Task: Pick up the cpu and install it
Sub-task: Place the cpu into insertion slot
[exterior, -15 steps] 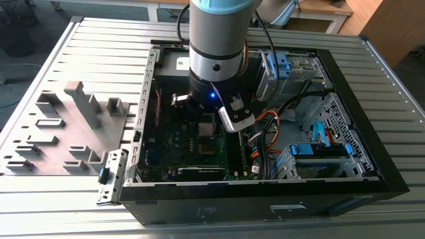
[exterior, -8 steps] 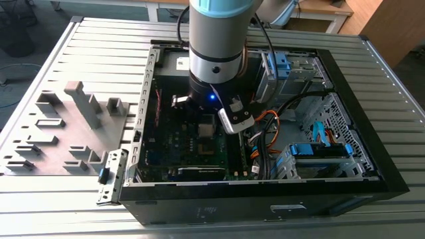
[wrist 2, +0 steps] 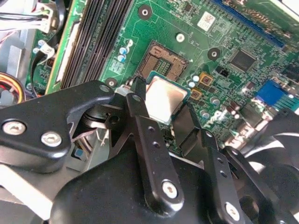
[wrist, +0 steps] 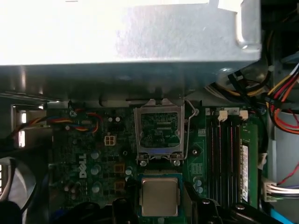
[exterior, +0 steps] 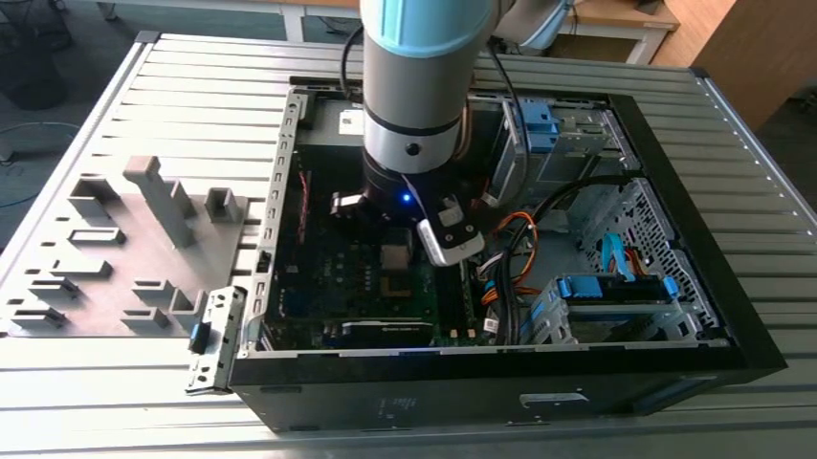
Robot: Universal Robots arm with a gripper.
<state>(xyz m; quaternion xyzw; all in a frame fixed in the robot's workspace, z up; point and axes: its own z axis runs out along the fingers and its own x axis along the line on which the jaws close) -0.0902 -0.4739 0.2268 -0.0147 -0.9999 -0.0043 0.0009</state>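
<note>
Two edges of the cpu [wrist 2: 166,95] are covered by the gripper [wrist 2: 163,106], whose jaws are closed on it. The arm [exterior: 415,96] is held vertically inside the case [exterior: 383,397].

Your exterior view looks steeply down on the open black computer case [exterior: 383,402], with the pale-blue-and-grey arm [exterior: 415,86] at 12 o'clock. Both wrist views hang close over its green motherboard [wrist 2: 196,42] [wrist: 88,158], sharing the flat square silver-grey cpu [wrist 2: 164,98] [wrist: 160,196].

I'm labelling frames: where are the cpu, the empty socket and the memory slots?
cpu [wrist 2: 166,99]: second wrist view, lid centre.
socket [wrist 2: 164,59]: second wrist view, pin field.
memory slots [wrist 2: 97,37]: second wrist view, one of the black slots.
</note>
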